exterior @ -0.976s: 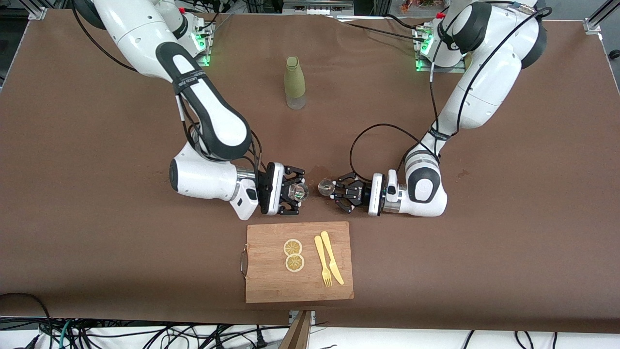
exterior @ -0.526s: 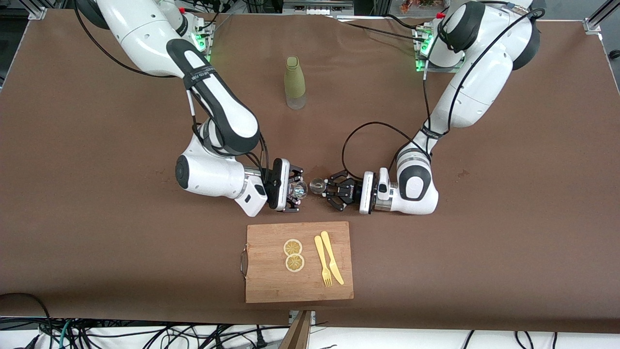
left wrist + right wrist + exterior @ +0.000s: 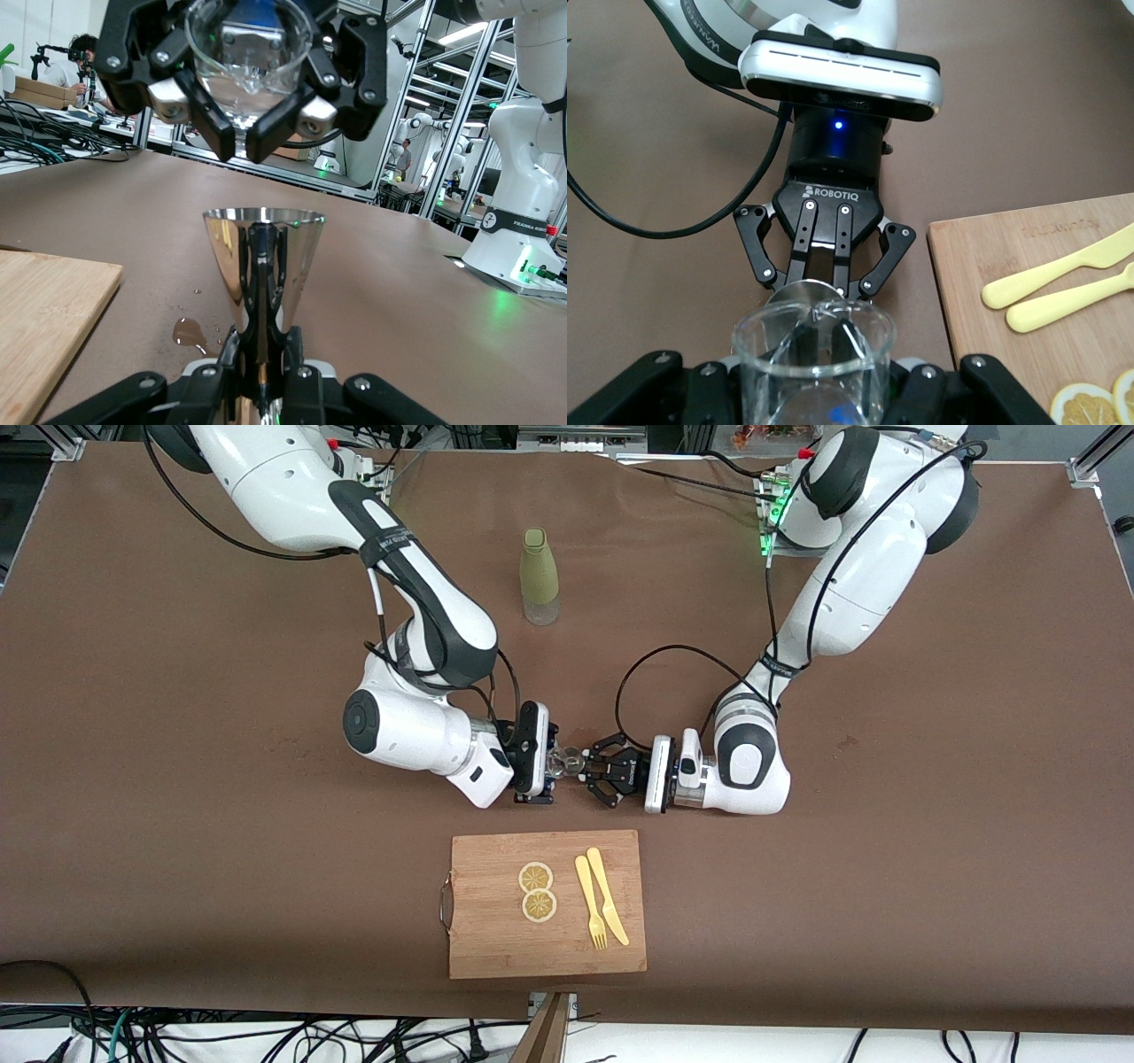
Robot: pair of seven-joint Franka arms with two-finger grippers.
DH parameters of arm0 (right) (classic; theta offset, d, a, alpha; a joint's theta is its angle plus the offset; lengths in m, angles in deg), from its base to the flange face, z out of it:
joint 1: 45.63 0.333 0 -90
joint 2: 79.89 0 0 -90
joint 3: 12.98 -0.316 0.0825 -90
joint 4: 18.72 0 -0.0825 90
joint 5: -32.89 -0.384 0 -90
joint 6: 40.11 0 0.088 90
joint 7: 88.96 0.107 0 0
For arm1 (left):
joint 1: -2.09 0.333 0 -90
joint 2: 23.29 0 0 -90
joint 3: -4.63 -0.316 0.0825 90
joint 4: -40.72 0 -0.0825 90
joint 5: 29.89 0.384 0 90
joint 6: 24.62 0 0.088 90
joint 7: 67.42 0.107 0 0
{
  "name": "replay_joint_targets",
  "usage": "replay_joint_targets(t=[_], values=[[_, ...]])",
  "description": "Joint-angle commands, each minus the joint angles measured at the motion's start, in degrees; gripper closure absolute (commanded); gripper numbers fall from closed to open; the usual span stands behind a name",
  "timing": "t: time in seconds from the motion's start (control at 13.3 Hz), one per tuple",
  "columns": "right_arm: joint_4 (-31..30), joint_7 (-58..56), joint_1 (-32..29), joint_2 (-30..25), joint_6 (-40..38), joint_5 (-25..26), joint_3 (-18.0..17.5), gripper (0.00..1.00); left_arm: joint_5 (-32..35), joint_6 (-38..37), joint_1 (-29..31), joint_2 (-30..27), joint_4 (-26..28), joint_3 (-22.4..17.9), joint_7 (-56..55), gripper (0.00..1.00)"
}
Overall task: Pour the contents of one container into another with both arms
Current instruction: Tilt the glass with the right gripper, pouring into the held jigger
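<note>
Clear glass beaker (image 3: pixel 558 763) clamped in the right gripper (image 3: pixel 542 766), tipped over the mouth of a polished steel jigger (image 3: pixel 574 762) pinched upright in the left gripper (image 3: pixel 595 771). Both held just above the brown table (image 3: pixel 177 779), mid-table, beaker's rim well above the jigger's. Seen from the left wrist: beaker (image 3: pixel 252 53) directly above the jigger's (image 3: pixel 263 261) cone, small puddle (image 3: pixel 189 333) on the cloth beneath. Nearer the front camera, a bamboo cutting board (image 3: pixel 496 939) carrying two lemon slices (image 3: pixel 537 891), a yellow fork (image 3: pixel 590 904) and knife (image 3: pixel 607 895). Farther off, an olive bottle (image 3: pixel 539 576) standing upright.
</note>
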Motion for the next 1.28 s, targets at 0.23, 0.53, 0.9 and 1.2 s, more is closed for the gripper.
replay_joint_targets(t=[0.23,0.53,0.9,1.2], values=[[-1.21,1.59,0.44,-1.43,-0.6,6.63,0.45,1.0,-2.31,1.42,-1.48,0.91,-1.73,-0.32,0.96,1.0],[-2.97,1.59,0.87,-3.1,-0.86,9.1,0.45,1.0,-3.28,1.6,-1.92,1.0,-1.73,-0.4,0.96,1.0],[-3.41,1.68,0.87,-3.54,-1.21,9.9,0.45,1.0,-3.37,1.6,-2.09,1.0,-1.73,-0.4,0.96,1.0],[-3.41,1.51,0.79,-3.63,-1.21,9.37,0.28,1.0,-3.37,1.6,-2.09,1.0,-1.73,-0.4,0.96,1.0]])
